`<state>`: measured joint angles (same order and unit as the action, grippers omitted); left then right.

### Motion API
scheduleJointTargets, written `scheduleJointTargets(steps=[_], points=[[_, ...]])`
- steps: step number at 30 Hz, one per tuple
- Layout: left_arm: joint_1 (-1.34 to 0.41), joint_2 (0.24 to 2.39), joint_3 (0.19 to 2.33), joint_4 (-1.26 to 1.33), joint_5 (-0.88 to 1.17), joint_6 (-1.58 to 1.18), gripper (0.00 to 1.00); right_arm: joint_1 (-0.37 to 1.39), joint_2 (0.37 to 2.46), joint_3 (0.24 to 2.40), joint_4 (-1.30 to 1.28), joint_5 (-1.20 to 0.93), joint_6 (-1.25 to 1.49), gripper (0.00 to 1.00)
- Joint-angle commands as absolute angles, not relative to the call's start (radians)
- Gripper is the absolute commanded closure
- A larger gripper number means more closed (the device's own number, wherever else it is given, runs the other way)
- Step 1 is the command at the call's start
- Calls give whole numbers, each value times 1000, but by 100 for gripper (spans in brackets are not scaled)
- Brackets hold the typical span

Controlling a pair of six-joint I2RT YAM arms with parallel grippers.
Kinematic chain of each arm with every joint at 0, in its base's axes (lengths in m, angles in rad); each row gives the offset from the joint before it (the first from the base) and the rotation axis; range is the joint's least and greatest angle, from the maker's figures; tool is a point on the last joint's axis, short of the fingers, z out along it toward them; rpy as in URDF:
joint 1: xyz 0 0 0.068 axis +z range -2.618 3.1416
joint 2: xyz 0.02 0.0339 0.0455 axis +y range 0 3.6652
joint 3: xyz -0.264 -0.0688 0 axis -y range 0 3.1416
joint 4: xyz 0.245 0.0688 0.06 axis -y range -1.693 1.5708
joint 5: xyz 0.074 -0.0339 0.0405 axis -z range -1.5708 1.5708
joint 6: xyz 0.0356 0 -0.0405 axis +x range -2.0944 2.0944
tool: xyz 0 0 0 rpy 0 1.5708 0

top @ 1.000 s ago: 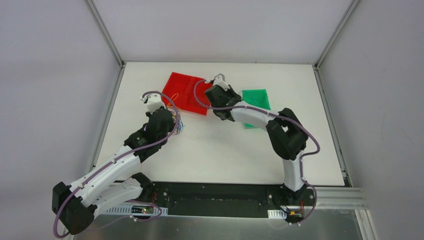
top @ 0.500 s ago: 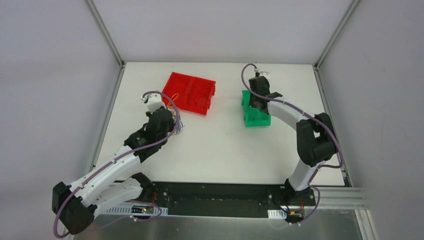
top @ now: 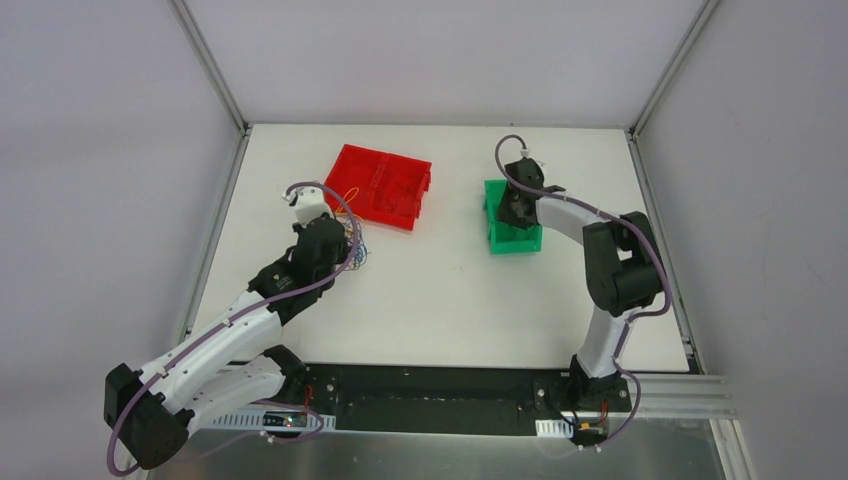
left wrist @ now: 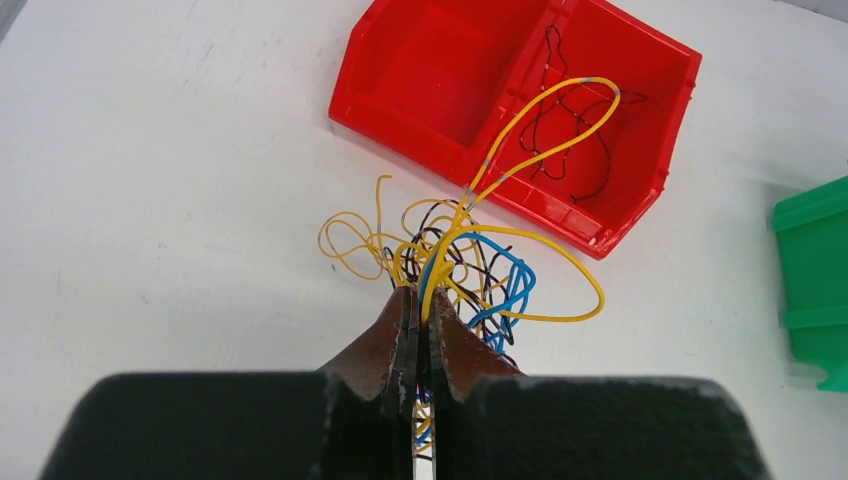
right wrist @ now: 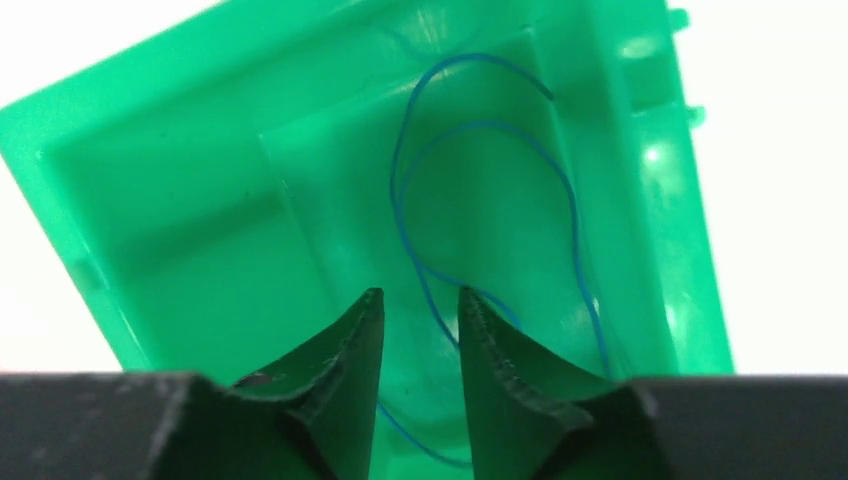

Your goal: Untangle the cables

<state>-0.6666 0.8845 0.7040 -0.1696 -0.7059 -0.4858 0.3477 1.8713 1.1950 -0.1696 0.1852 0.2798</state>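
A tangle of yellow, blue and dark cables [left wrist: 460,265] hangs above the white table in front of the red bin [left wrist: 440,80]. My left gripper [left wrist: 420,300] is shut on the tangle, with yellow and blue strands pinched between its fingers. One yellow loop [left wrist: 560,110] reaches over the red bin, where a dark cable [left wrist: 570,130] lies. My right gripper [right wrist: 420,300] hangs over the green bin [right wrist: 200,210], jaws apart. A thin blue cable [right wrist: 480,130] lies loose inside the bin, running down between the open fingers. In the top view the tangle [top: 355,240] shows beside the left gripper [top: 345,235].
The red bin [top: 380,185] sits at the back left and the green bin [top: 495,235] at the back centre-right, with the right gripper [top: 515,210] over it. Metal frame rails border the table on both sides.
My right arm swung from the red bin across to the green bin and lowered over it. Its jaws opened, and the blue cable lies loose in the green bin. The left arm stayed still.
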Motion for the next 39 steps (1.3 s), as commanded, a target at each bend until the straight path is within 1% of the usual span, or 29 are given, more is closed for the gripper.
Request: scheduleJointTargets(steps=[1,7,10,11,14,16,17,21,24,27,29,31,33,35,39], points=[[-669,893,718,-128,-671,-476,100,361,1738,1230,-244,245,304,62],[-669,906,720,-112,-629,-462,100,390,1630,1291,-336,293,293,59],[-669,917,720,-78,-537,-433,100,404,1563,1276,-345,293,302,56],[-669,920,719,-54,-476,-413,100,415,1536,1261,-338,288,309,52],[-669,931,715,9,-270,-353,100,465,1431,1195,-292,228,307,34],[-669,938,706,59,-152,-328,100,510,1349,1124,-238,160,294,31],[-669,941,701,83,-79,-318,100,538,1304,1072,-213,116,282,30],[-669,955,691,157,96,-301,100,632,1132,906,-103,-36,241,29],[-669,983,697,204,217,-298,100,658,1004,774,56,-132,284,29],[-669,1002,704,228,309,-301,100,669,935,648,229,-210,324,29],[-669,1002,695,253,330,-309,100,675,923,627,252,-256,329,29],[-669,997,688,274,357,-311,100,686,917,630,234,-255,317,30],[-669,985,681,287,386,-313,100,691,920,620,262,-273,314,32],[-669,969,672,302,393,-313,100,701,933,632,259,-293,297,37],[-670,957,670,306,421,-312,100,736,938,644,230,-298,237,42]])
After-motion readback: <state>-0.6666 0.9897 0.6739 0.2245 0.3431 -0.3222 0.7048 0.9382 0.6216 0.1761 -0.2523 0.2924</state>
